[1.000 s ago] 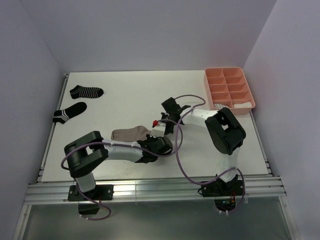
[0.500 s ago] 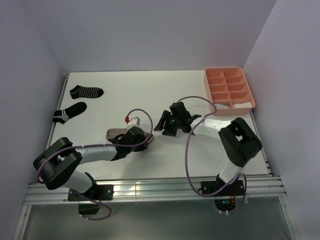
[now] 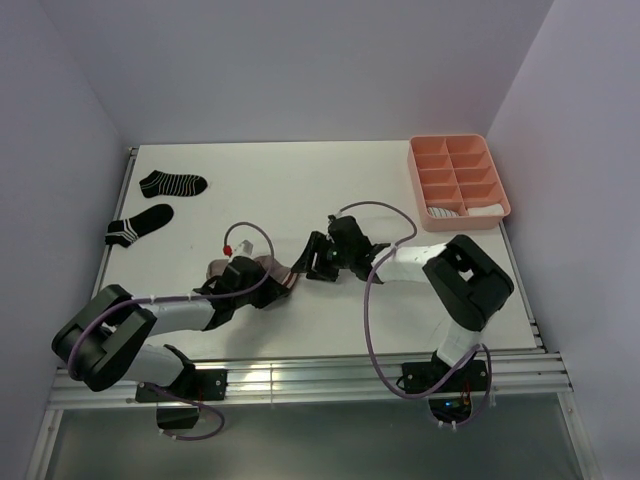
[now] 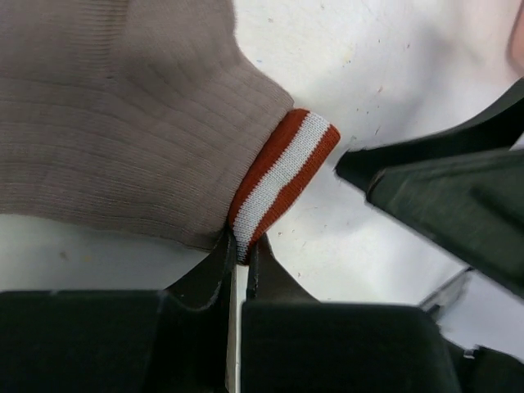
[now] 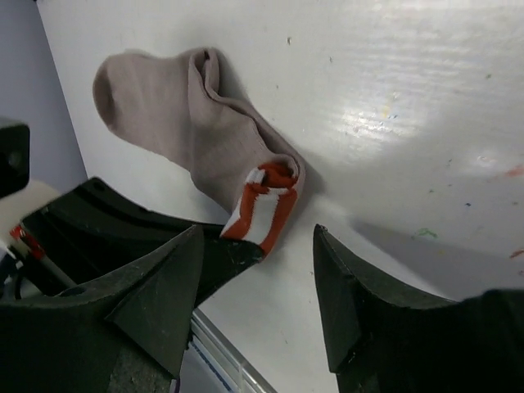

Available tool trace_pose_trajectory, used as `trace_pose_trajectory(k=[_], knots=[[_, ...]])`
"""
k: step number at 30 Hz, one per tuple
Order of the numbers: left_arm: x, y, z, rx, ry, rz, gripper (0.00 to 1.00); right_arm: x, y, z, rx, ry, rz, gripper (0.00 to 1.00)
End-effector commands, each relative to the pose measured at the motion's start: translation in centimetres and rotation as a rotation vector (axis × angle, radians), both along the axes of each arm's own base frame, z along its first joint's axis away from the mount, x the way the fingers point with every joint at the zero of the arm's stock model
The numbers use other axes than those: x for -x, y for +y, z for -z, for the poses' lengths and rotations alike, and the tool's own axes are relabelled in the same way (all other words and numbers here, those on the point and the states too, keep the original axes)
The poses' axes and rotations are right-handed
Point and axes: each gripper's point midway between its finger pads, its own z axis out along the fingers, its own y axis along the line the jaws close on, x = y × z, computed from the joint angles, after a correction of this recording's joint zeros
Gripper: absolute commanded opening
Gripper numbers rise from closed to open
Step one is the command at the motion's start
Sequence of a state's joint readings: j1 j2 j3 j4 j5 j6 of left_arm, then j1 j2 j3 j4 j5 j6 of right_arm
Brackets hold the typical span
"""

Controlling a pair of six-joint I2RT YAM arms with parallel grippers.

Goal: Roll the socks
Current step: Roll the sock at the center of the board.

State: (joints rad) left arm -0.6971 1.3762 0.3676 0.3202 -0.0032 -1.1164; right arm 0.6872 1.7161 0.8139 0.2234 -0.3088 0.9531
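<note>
The taupe sock (image 3: 243, 270) lies flat on the white table, left of centre. My left gripper (image 4: 239, 250) is shut on the edge of its red-white cuff (image 4: 282, 176). My right gripper (image 5: 258, 246) is open just right of the cuff (image 5: 266, 205), jaws apart and nothing between them. The sock body (image 5: 196, 131) stretches away from it. Two black white-striped socks (image 3: 172, 184) (image 3: 140, 224) lie at the far left. A white sock (image 3: 478, 211) and a thin-striped one (image 3: 444, 211) sit in the pink tray.
The pink compartment tray (image 3: 458, 160) stands at the back right corner. The table's left rail runs close to the black socks. Both arms' purple cables loop over the table's middle, and the two grippers are close together.
My right gripper has opened. The left gripper has moved left across the table with the cuff, dragging the taupe sock. The right gripper followed it leftward.
</note>
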Motion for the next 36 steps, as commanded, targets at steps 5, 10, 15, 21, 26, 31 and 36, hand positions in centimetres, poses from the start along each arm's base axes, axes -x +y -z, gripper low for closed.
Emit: trace_pose_trajectory(k=[5,10,15,21,26,31,36], knots=[[1.7,1.3,1.6,0.119,0.154,-0.072,0.01,1.0,0.5,1.7,-0.025,0.022,-0.020,0.61],[1.7,1.6,1.4,0.174,0.185,-0.119,0.01,1.1,1.1,2.3,-0.042,0.035,-0.043,0.60],[2.0,1.9,1.8,0.210,0.220,-0.152,0.02,1.1,1.5,3.3,-0.043,0.054,-0.056,0.58],[2.4,2.2,2.1,0.260,0.249,-0.180,0.02,1.6,2.1,4.7,-0.049,0.086,-0.083,0.56],[2.7,2.5,2.4,0.287,0.275,-0.199,0.02,2.0,2.3,5.9,-0.050,0.110,-0.100,0.53],[2.7,2.4,2.4,0.314,0.281,-0.205,0.02,2.5,2.5,6.6,-0.066,0.128,-0.124,0.46],[2.7,2.4,2.6,0.315,0.294,-0.202,0.02,2.6,3.2,6.6,-0.106,0.128,-0.155,0.30]])
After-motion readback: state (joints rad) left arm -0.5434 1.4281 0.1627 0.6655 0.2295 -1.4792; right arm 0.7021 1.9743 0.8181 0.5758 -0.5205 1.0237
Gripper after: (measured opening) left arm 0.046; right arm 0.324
